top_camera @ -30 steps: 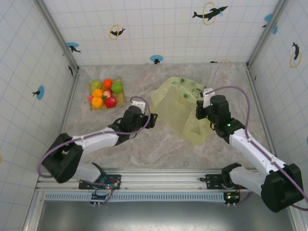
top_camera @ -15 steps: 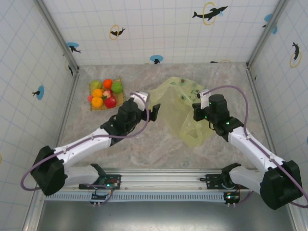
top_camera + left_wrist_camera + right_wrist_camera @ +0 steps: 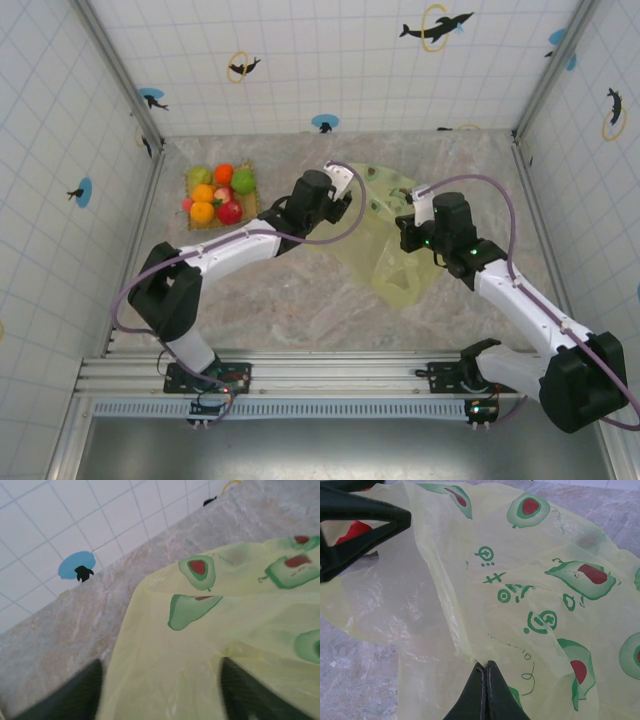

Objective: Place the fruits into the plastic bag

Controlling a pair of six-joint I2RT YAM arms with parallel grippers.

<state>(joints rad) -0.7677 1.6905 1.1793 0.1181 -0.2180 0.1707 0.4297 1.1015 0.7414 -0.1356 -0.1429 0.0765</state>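
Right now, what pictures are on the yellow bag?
Green avocado-like shapes with red middles, plus green writing, on the plastic bag. Best in the right wrist view.

Between fruits (image 3: 220, 195) and plastic bag (image 3: 388, 255): left arm (image 3: 236, 247) lies across. Bare table (image 3: 300, 310) open along near side.

It is a robot test booth. White tiled walls (image 3: 320, 70) with dolphin stickers (image 3: 437, 27) and metal rails (image 3: 330, 372) box in a stone tabletop (image 3: 300, 300).
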